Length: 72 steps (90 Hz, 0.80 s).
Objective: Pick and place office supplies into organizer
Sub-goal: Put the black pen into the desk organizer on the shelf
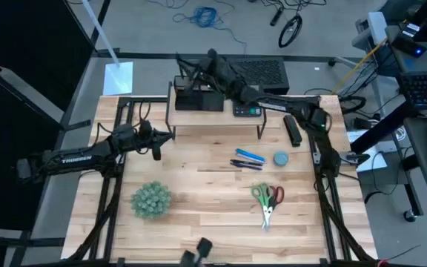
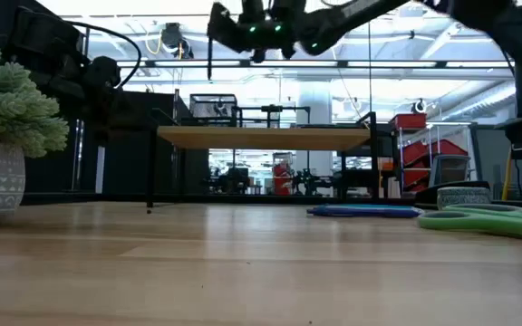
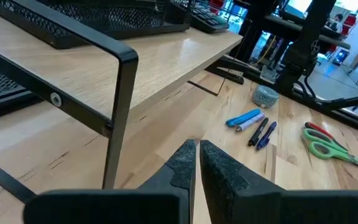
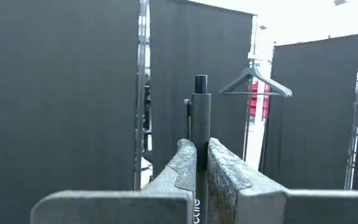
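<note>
Above the riser [image 1: 213,122], at the table's 12 o'clock, the right gripper [image 1: 212,61] clamps a dark pen [image 4: 200,124] upright, with the organizer [image 1: 197,96] directly below, while the left gripper [image 1: 165,136] waits closed at 9 o'clock.

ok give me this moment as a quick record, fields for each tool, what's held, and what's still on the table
right tool: shut on a dark pen, raised above the organizer on the riser shelf
left tool: shut, holding nothing, near the shelf's left leg
still on table: blue pens, two pairs of scissors, tape roll
also on table: ball plant
</note>
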{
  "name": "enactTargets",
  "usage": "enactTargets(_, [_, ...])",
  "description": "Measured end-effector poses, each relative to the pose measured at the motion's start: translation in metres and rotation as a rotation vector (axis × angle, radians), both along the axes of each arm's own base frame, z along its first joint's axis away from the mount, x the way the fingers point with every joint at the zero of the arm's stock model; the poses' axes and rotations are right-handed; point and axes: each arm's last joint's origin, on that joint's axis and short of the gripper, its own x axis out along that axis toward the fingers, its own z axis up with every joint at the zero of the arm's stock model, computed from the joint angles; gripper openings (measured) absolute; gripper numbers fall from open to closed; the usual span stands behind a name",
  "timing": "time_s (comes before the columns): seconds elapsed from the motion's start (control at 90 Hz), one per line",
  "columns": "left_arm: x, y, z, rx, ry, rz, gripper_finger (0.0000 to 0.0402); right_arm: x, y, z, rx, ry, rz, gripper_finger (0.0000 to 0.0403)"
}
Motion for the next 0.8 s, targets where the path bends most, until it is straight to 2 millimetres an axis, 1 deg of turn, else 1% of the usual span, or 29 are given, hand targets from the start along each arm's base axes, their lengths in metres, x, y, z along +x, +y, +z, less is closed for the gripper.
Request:
enactTargets(0.111, [0.0,0.0,0.0,0.0,0.0,0.0,0.001,0.013,-0.01,-0.012,0.02,0.05,-0.003,0.0002])
enactTargets(0.211, [0.0,0.0,0.0,0.0,0.0,0.0,0.001,0.019,-0.014,-0.025,0.068,0.087,0.0,0.0002])
enactTargets(0.389, [0.0,0.0,0.0,0.0,0.0,0.0,0.001,0.02,-0.016,-0.034,0.124,0.161,-0.01,0.0002])
enactTargets(0.556, [0.0,0.0,0.0,0.001,-0.001,0.0,0.001,0.021,-0.016,-0.038,0.139,0.159,-0.006,0.0002])
enactTargets(0.633, [0.0,0.0,0.0,0.001,-0.001,0.0,0.001,0.022,-0.017,-0.047,0.174,0.185,0.0,0.0002])
enactTargets(0.711, [0.0,0.0,0.0,0.001,-0.001,0.0,0.001,0.023,-0.015,-0.053,0.171,0.211,-0.001,0.0002])
enactTargets(0.8, [0.0,0.0,0.0,0.001,-0.001,0.0,0.001,0.023,-0.015,-0.053,0.178,0.204,0.001,0.0002])
